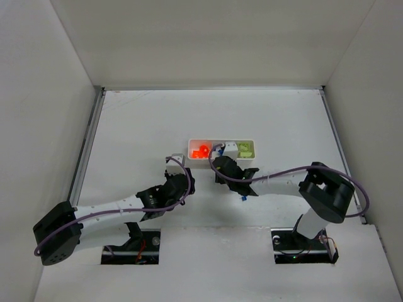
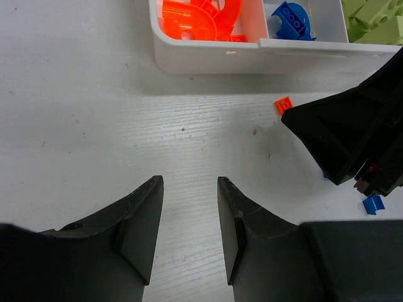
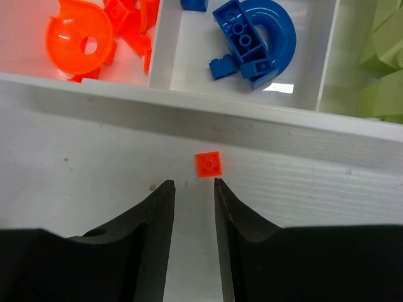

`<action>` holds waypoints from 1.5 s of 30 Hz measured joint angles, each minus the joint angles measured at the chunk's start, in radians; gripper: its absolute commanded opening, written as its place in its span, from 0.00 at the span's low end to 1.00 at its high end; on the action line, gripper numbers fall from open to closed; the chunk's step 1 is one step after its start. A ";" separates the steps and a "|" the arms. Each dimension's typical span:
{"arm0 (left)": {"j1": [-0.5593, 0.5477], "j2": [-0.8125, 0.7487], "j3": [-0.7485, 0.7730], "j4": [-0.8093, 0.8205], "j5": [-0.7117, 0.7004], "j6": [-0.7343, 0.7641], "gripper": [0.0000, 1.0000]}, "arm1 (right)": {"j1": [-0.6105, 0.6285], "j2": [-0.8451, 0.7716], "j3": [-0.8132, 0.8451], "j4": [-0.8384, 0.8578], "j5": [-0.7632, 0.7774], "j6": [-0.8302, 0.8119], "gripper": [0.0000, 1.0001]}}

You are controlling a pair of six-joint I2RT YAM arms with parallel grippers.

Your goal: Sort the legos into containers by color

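Observation:
The white tray (image 1: 195,165) holds orange legos (image 3: 79,38) in its left container, blue ones (image 3: 255,34) in the middle and lime-green ones (image 3: 381,63) in the right. One tiny flat orange brick (image 3: 208,164) lies on the table just in front of the tray's near wall (image 3: 189,107). My right gripper (image 3: 194,184) stands open right in front of that brick, which lies just past the right fingertip, nothing between its fingers. My left gripper (image 2: 190,182) is open over bare table, left of the right one. A small blue brick (image 2: 373,204) lies by the right gripper's body (image 2: 352,132).
White enclosure walls close in the table on the left, back and right. The two arms lie close together in front of the tray, the right gripper (image 1: 219,165) near its middle, the left gripper (image 1: 175,168) off its left end.

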State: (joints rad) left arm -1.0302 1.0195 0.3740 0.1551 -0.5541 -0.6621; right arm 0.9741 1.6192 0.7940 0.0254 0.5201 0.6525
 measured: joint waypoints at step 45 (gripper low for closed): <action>-0.018 -0.038 -0.023 0.020 0.000 0.014 0.37 | 0.017 -0.060 0.143 0.027 -0.007 -0.056 0.23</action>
State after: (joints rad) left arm -1.0481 0.9813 0.3511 0.1753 -0.5545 -0.6476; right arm 0.9913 1.5597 0.9371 0.0521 0.5129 0.5968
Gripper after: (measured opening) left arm 0.371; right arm 0.240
